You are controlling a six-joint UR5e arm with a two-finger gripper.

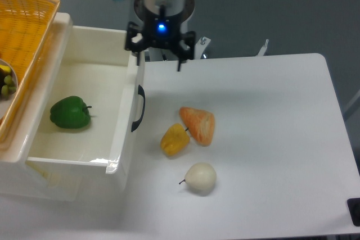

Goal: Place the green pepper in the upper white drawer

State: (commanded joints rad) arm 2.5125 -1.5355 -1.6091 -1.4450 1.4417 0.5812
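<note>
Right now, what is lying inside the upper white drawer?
Only the green pepper lies on the floor of the upper white drawer, toward its left side. The orange basket lies left of the drawer's left edge, and that strip is in view.

A white worktop point(270, 139) fills most of the view. It is smooth and bright, and its far right corner is rounded. Soft light falls on it from above, so the shadows on it are small and pale. Behind the worktop the floor point(270, 9) is dark grey-blue and plain. A thin pale bar point(350, 105) runs at a slant past the right edge. A small dark shape point(354, 211) sits at the lower right corner; it is cut off by the edge.
</note>
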